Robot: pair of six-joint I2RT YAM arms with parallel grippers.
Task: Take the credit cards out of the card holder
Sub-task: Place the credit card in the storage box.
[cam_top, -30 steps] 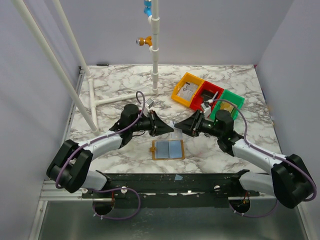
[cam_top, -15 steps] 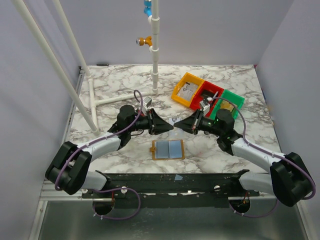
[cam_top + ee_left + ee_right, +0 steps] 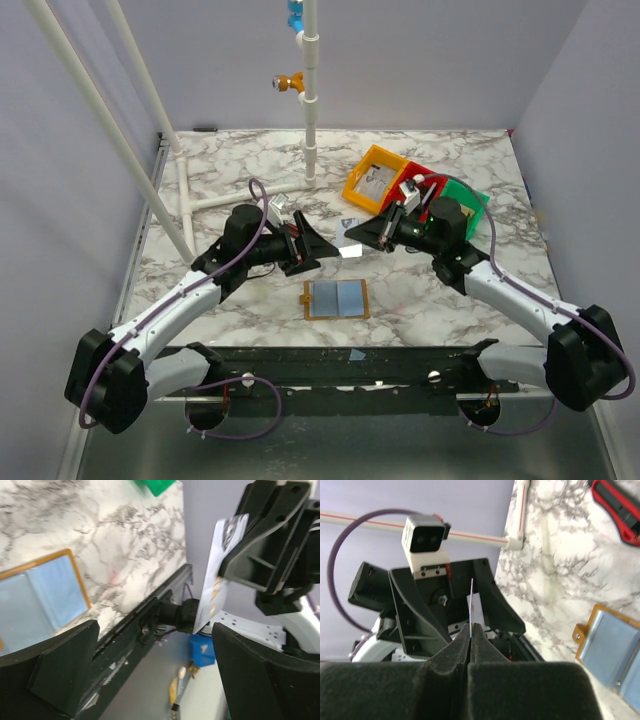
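Hovering in the top view, the right gripper [image 3: 364, 239] is pinching a credit card [image 3: 350, 250] aloft, likely to set it aside. The card holder [image 3: 337, 299] is lying open on the table [image 3: 450, 305].

The left wrist view is showing the left gripper [image 3: 155, 675] gaping wide, touching nothing.

The right wrist view is showing the right jaws clamping the card edge-on.

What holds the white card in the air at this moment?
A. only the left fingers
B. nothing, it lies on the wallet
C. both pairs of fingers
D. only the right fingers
D: the right fingers are pressed shut on the edge of the card, while the left fingers stand wide open and do not clamp it.
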